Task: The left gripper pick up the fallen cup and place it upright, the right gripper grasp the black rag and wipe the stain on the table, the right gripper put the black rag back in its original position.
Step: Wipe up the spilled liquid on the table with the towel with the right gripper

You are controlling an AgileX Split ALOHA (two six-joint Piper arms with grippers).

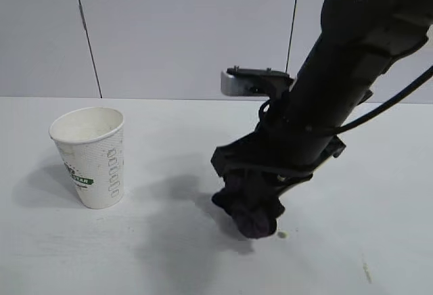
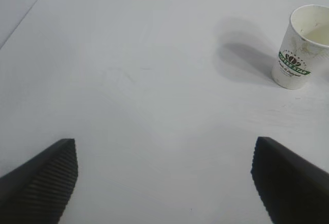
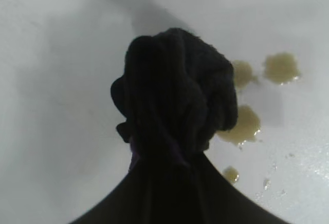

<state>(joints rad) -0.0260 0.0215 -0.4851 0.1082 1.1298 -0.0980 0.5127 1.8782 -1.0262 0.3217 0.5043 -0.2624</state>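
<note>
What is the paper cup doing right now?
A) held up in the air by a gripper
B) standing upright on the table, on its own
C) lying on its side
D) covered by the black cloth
B: the cup stands upright on the table with its open mouth up, while the left gripper is open and well away from it, and the right gripper holds the black rag elsewhere.

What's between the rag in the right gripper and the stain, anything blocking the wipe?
Nothing visible. The right gripper holds the black rag right over the stain, with several blotches exposed beside the wad on bare table. The cup stands upright well off to the left arm's side, out of the way.
</note>
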